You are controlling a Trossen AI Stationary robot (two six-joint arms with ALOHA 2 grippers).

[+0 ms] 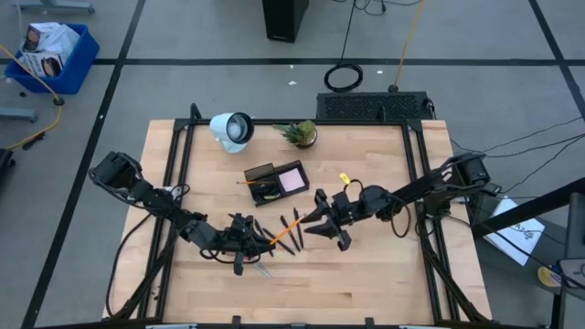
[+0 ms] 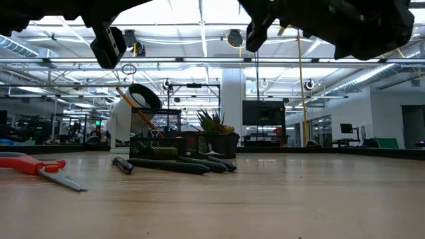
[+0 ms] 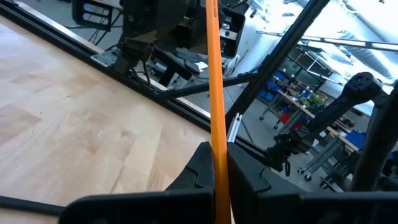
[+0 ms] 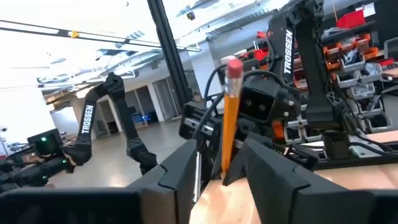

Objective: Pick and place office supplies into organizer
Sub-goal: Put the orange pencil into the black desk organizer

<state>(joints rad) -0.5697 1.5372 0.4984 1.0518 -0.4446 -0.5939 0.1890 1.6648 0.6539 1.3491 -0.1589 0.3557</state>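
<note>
Currently both arms meet over the lower middle of the table point(image 1: 366, 283) in the high view. Left gripper point(image 1: 260, 239) is clamped on an orange pencil point(image 1: 283, 230), which slants up and right from its fingers toward the right gripper point(image 1: 311, 222). Left wrist view confirms it: the pencil point(image 3: 214, 93) runs straight up from between the closed fingers point(image 3: 199, 171).

Right gripper sits at the pencil's other end. In the right wrist view the eraser end of the pencil point(image 4: 231, 106) stands between its two fingers point(image 4: 177, 171), with a gap visible on either side. It's not gripping, so the right hand's state is open.

Organizer point(image 1: 276, 181) is a black tray in the middle of the table, above both grippers in the frame, with a pink sticky pad point(image 1: 293, 179) in its right part and a pencil sticking out on the left. Several black pens point(image 1: 294, 239) lie fanned on the wood between the grippers. Red scissors point(image 2: 33, 166) lie flat at far left of the low view. Plant point(image 1: 300, 134) and white lamp point(image 1: 231, 130) sit along the upper edge of the table.
</note>
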